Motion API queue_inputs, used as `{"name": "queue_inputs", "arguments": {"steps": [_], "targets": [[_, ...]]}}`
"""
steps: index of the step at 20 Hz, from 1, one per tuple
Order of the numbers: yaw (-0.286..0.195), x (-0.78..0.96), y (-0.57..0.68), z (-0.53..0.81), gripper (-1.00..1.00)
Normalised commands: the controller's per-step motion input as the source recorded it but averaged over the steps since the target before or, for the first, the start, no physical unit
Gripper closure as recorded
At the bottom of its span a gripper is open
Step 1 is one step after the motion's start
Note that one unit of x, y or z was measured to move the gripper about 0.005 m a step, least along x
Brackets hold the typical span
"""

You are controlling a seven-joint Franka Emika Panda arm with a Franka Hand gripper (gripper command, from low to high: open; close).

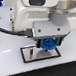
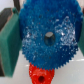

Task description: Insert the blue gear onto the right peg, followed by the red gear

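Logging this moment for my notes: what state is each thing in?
Blue gear: held off the plate, between the fingers.
End effector: shut on the blue gear.
Red gear: partly hidden beneath the blue gear; seating unclear.
Plate: flat on the table.

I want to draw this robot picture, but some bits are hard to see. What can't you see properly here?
- The right peg: partly hidden; only its lower part shows below the blue gear in the exterior view.
- The red gear: partly hidden behind the blue gear and cut off by the wrist view's edge; not visible in the exterior view.
- Gear teeth: too blurred to count in either view.
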Motion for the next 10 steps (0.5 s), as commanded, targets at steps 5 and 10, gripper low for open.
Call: {"name": "queue_inputs", "arguments": {"steps": [5, 10], "targets": [[0.000, 0.45, 0.00, 0.36, 1.00], [0.000, 0.27, 0.00, 0.23, 1.00]]}}
